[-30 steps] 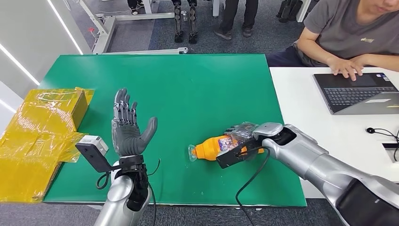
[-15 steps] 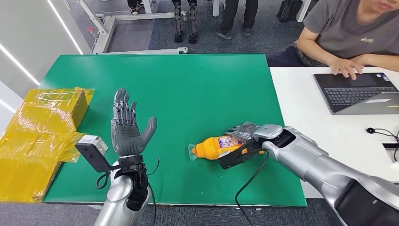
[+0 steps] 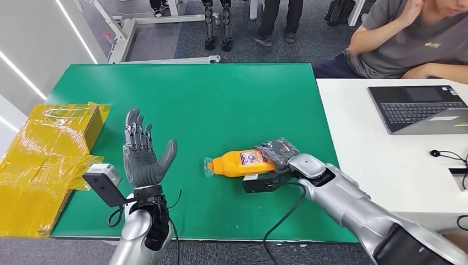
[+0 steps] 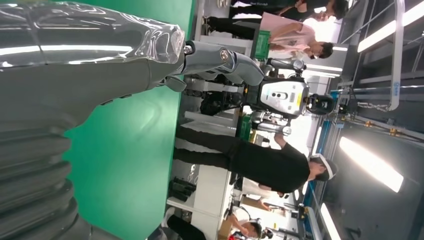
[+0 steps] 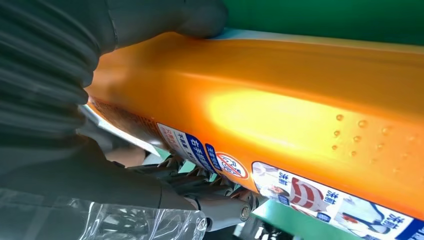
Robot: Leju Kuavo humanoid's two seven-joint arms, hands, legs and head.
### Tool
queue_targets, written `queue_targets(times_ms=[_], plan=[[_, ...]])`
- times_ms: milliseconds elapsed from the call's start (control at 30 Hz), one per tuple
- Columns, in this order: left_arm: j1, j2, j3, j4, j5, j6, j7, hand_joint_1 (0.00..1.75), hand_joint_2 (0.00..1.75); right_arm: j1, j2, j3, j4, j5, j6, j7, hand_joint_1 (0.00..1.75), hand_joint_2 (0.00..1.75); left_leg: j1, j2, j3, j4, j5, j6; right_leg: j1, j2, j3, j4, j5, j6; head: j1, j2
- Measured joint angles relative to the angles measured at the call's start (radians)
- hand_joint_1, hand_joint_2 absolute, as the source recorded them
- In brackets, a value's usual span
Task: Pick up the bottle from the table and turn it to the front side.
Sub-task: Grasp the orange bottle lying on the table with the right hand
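Observation:
An orange bottle (image 3: 238,164) with a printed label hangs on its side just above the green table (image 3: 221,99), its clear cap pointing left. My right hand (image 3: 280,154) grips its base end, fingers wrapped around it. In the right wrist view the orange bottle (image 5: 280,110) is very close, with my thumb and fingers (image 5: 60,90) closed around it and the label along one side. My left hand (image 3: 142,155) stands upright over the table's near left part, palm facing away from me, fingers spread and holding nothing.
Yellow wrapped boxes (image 3: 49,154) lie on the table's left part. A white desk (image 3: 364,138) with a laptop (image 3: 422,107) adjoins on the right, where a seated person (image 3: 408,38) leans. Other people's legs stand beyond the far edge.
My right hand has carried the bottle leftward and a little up. My left hand has shifted slightly left and nearer. The person lifted a hand off the laptop.

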Motion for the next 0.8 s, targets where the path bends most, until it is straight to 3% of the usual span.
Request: queue_targets(times_ms=[333,500,800], plan=[[0.055,-0.001,0.007,-0.037,-0.022,0.011,-0.008,0.0,1.75,0.159,0.055,-0.289,-0.133,-0.095,-0.303,-0.015,1.75,1.75,0.0,-0.001,-0.001,0.0,0.0,0.0,0.0,-0.001,0.0,-0.001,-0.001,0.001,0.0,0.0],[0.062,-0.002,0.008,-0.039,0.012,-0.01,-0.008,0.0,1.75,0.262,0.088,-0.434,-0.214,-0.269,-0.452,-0.167,1.75,1.75,0.0,-0.002,-0.001,0.0,0.0,0.0,0.0,-0.002,0.0,-0.001,-0.001,0.001,0.0,0.0],[0.063,-0.002,0.006,-0.039,0.093,-0.106,-0.001,0.0,1.75,0.413,0.157,-0.57,-0.293,-0.485,-0.547,-0.347,1.75,1.75,0.0,-0.001,-0.001,0.0,-0.001,0.0,0.0,-0.001,0.0,-0.001,-0.001,0.001,0.0,0.0]])
